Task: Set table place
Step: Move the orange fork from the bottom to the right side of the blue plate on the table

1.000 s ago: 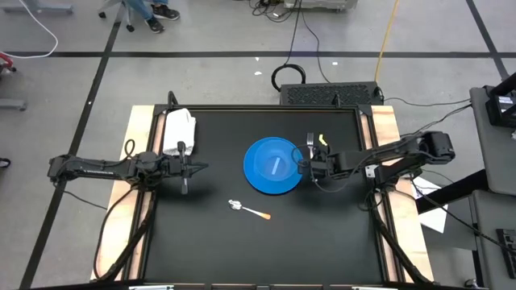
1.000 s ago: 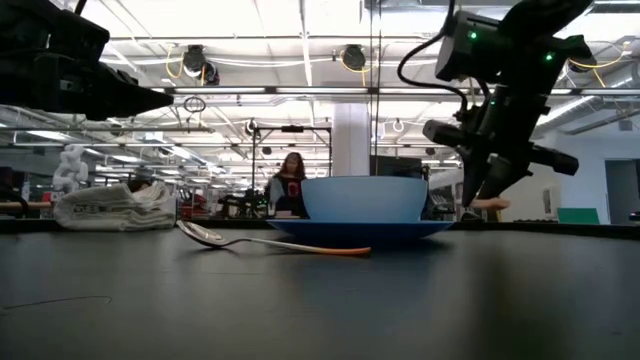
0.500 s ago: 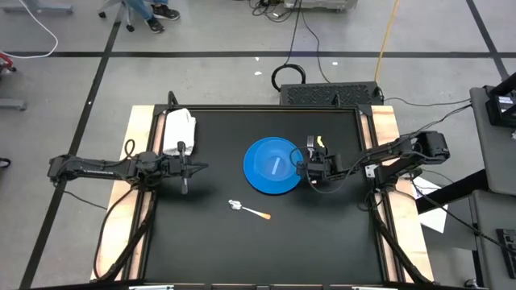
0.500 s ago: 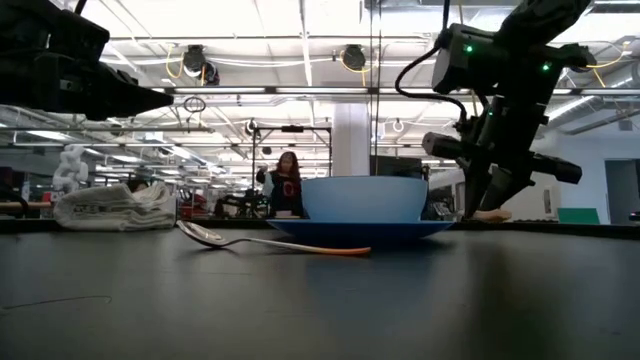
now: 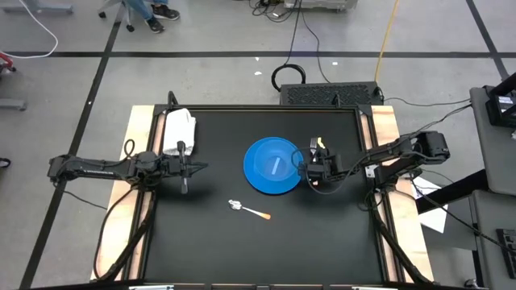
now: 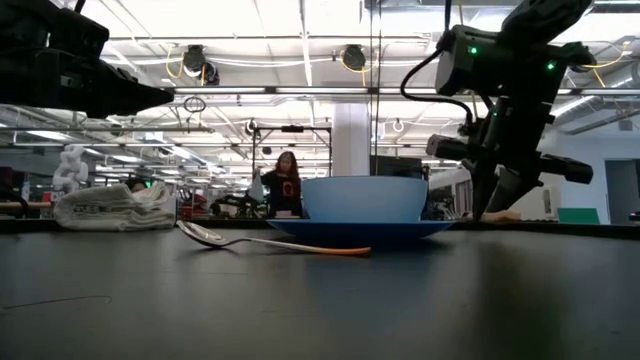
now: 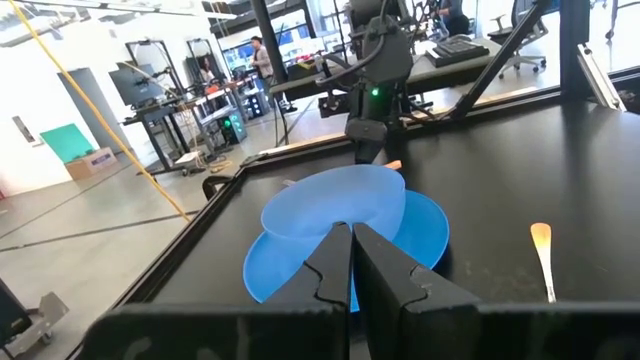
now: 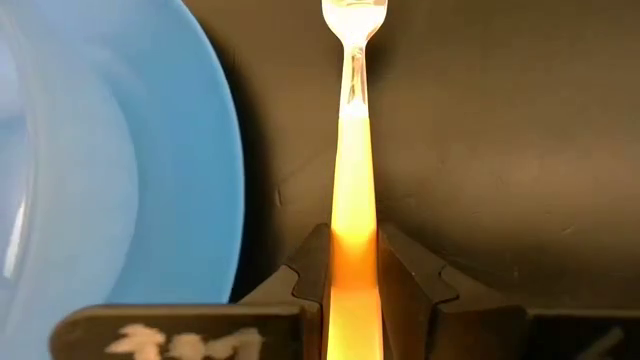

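Note:
A blue bowl [image 6: 362,198] stands on a blue plate [image 5: 274,165] in the middle of the black table [image 5: 242,250]. Just right of the plate, my right gripper [image 8: 352,245] is shut on an orange-handled fork [image 8: 352,150], whose tines [image 8: 353,15] point toward the table's far edge. A spoon [image 5: 248,210] with an orange handle lies flat on the table, nearer than the plate. My left gripper [image 5: 193,167] hovers shut and level at the table's left, touching nothing. My right gripper pinches the fork's orange handle [image 8: 352,232] between its two fingers, which come slanting down from above. The fork runs on beyond the fingers, alongside the plate's right rim and low over the table. Whether the tines touch the table I cannot tell.
A crumpled white napkin [image 5: 179,129] lies at the far left corner. Light wooden strips [image 5: 385,129] border the table's left and right sides. A person [image 6: 288,180] stands in the room beyond the table. The near half of the table holds only the spoon.
My right gripper has rolled a little and edged toward the table's right edge, staying shut on the fork. The bowl, plate and spoon have kept their places.

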You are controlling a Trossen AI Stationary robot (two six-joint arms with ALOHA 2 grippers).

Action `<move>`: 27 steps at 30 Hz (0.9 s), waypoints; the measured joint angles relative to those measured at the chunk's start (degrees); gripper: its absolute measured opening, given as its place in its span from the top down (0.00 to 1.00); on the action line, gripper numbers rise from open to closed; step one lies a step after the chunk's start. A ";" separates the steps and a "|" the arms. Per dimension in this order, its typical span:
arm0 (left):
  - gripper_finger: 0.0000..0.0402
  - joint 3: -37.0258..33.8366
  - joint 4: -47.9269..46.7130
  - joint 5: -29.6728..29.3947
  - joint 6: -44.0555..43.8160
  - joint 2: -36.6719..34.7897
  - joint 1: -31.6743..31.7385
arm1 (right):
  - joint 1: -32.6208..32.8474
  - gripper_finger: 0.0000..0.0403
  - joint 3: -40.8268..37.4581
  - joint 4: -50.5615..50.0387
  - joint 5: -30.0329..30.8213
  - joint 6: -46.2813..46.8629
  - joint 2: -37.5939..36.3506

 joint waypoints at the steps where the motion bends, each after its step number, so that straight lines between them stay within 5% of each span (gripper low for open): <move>1: 0.95 0.00 0.00 0.00 0.00 0.01 -0.01 | 0.12 0.89 0.00 0.00 0.02 0.23 0.00; 27: 0.95 0.00 -0.07 0.00 0.02 0.01 0.00 | 2.00 0.89 -4.00 3.90 0.15 0.22 0.33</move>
